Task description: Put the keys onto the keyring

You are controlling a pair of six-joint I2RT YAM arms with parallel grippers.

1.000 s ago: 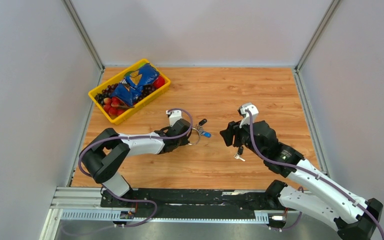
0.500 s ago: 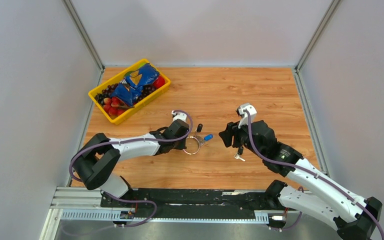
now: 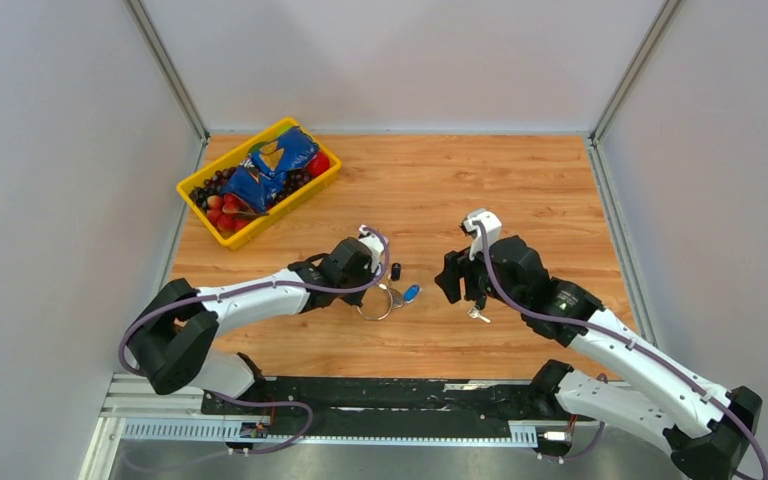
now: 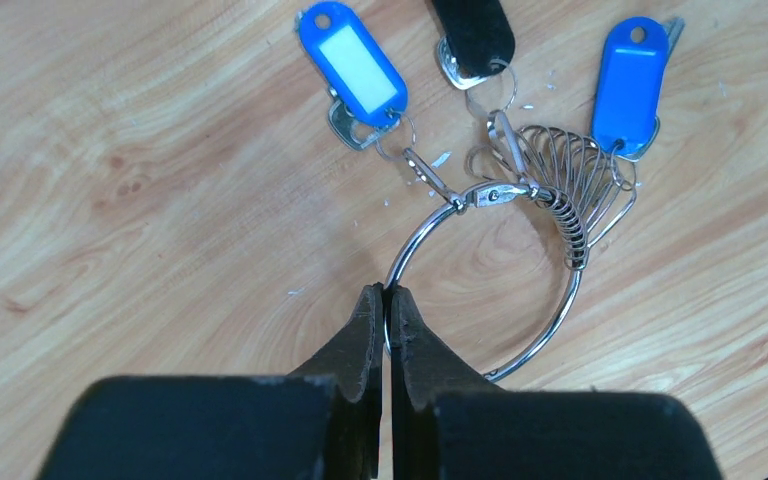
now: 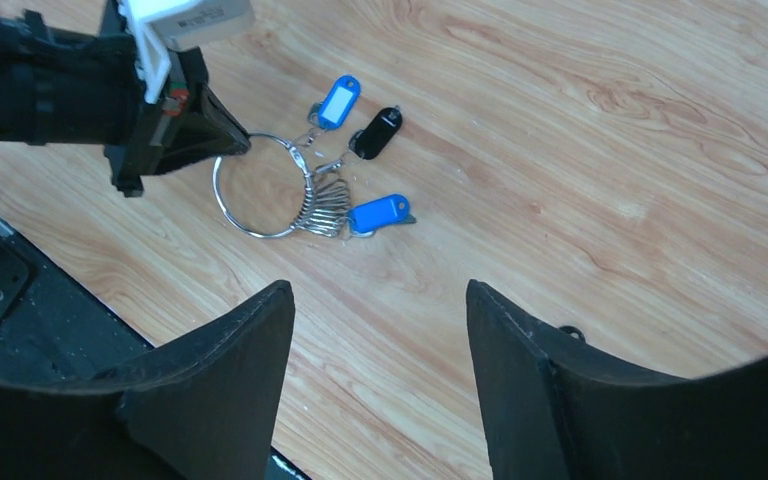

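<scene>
The keyring [image 4: 567,300] lies flat on the wooden table [image 3: 520,190], a little left of centre, between the two arms. The left gripper [image 4: 387,292] is pinched tight on the arc of the ring nearest its own arm, the two black fingers meeting on the thin wire with no gap showing. From the side of the ring away from that gripper three keys fan out: a blue tag with a white label [image 4: 352,65], a black key head [image 4: 472,35] next to it, and a plain blue tag [image 4: 630,85] beyond, beside a bunch of small wire loops [image 4: 560,175] threaded on the ring. The right gripper [image 5: 380,300] hovers to the right of the ring, apart from it, its fingers spread wide with only bare wood between them. From above, a loose key [image 3: 477,313] with a dark head shows just at that gripper's near side; whether it lies on the table or hangs from the gripper cannot be told. A yellow basket [image 3: 290,207] holding a blue bag [image 3: 275,165] and fruit [image 3: 222,208] sits at the far left.
</scene>
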